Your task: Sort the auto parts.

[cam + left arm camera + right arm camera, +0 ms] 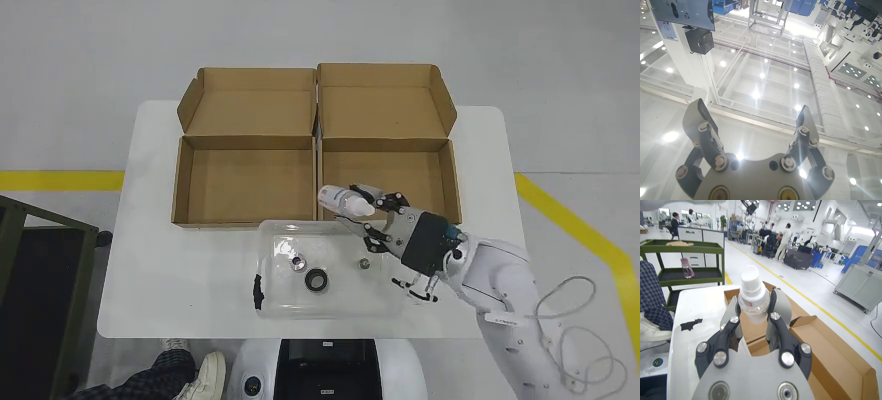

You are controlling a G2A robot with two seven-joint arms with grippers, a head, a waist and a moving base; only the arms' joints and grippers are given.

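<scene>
Auto parts: sort barely begun, by my read. Both cardboard boxes, L box (pixel 245 185) & R box (pixel 385 172), sit side by side at the bench's far edge and look empty. Clear tray (pixel 345 298) at near edge holds 3 small bits: black ring (pixel 317 282), metal piece (pixel 297 264), nut (pixel 365 264). R jaws clamped on white-capped bottle (pixel 753 289), held above the tray's far rim, just by R box's near wall. Prob. 1st item to go in. L jaws spread wide, empty, aimed at ceiling. Bench (pixel 180 290) white, smooth. Grey floor w/ yellow line (pixel 60 180). Big open workshop hall, green cart (pixel 683 246) close by.
</scene>
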